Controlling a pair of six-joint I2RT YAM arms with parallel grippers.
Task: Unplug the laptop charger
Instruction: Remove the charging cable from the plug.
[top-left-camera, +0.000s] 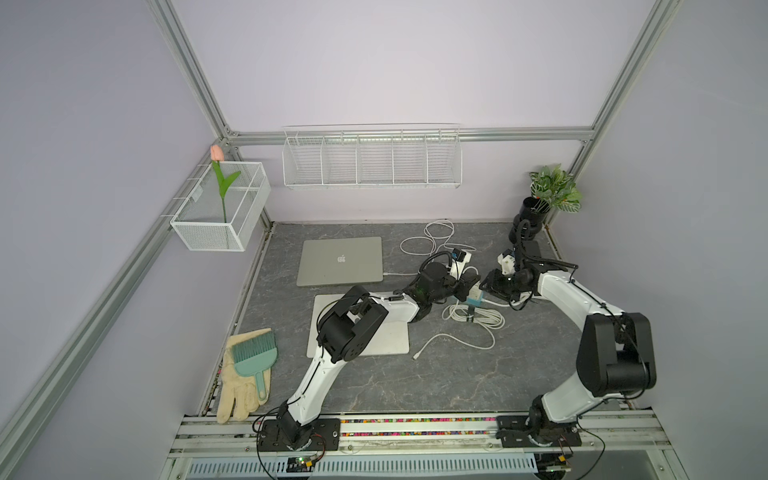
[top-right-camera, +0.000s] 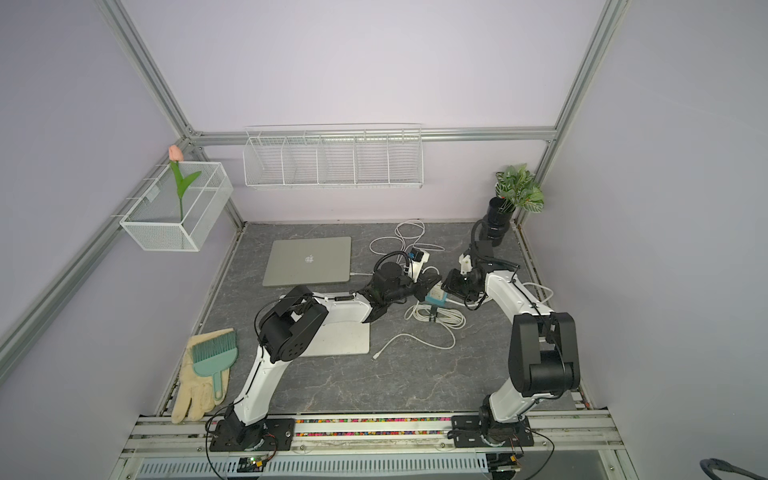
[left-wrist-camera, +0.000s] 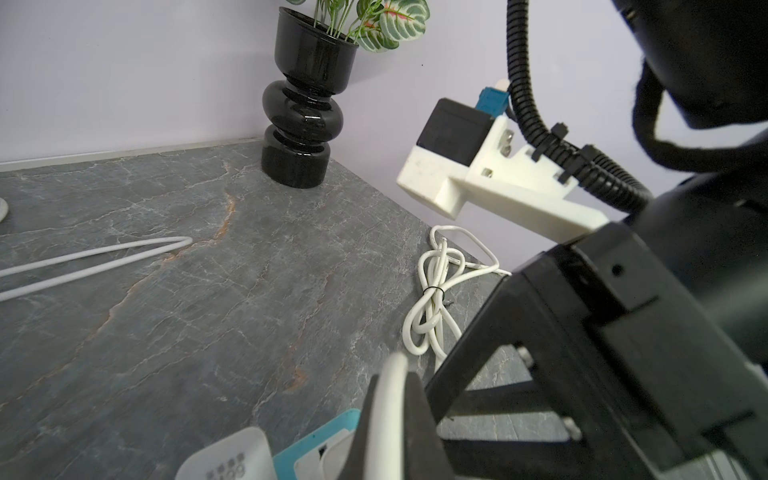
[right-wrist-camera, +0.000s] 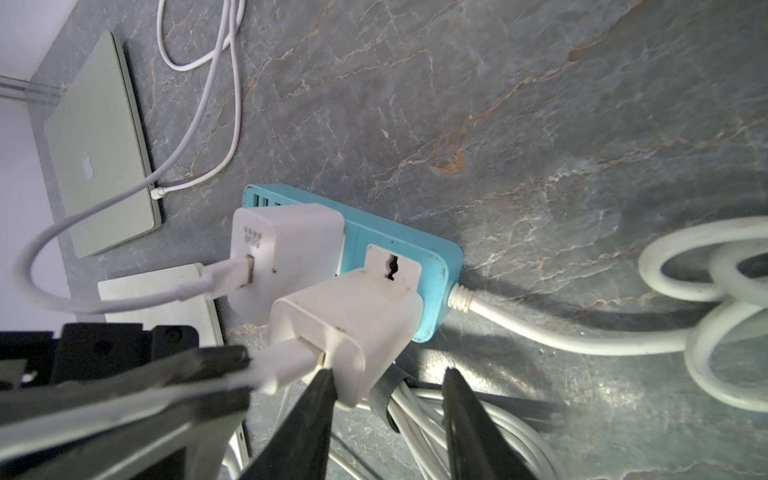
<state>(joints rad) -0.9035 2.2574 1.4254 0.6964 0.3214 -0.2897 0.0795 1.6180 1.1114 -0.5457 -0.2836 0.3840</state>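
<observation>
A blue power strip (right-wrist-camera: 415, 249) (top-left-camera: 473, 300) lies on the grey table with two white adapters plugged into it. The laptop charger (right-wrist-camera: 286, 241) is the one with grey print; its white cable loops away toward the closed silver laptop (top-left-camera: 340, 262) (right-wrist-camera: 99, 158), where a plug (right-wrist-camera: 157, 193) sits in the side. My left gripper (left-wrist-camera: 390, 382) (right-wrist-camera: 224, 374) is shut on the cable of the other adapter (right-wrist-camera: 353, 328), close to its socket. My right gripper (right-wrist-camera: 390, 374) (top-left-camera: 484, 286) is open around that adapter's lower corner, one finger (right-wrist-camera: 320, 395) touching it.
A tied bundle of white cord (top-left-camera: 473, 318) lies just in front of the strip, with a loose cable end (top-left-camera: 415, 356) nearby. A flat silver slab (top-left-camera: 374, 336) lies under my left arm. A black vase with a plant (top-left-camera: 534, 216) stands back right. A glove and brush (top-left-camera: 249, 370) lie front left.
</observation>
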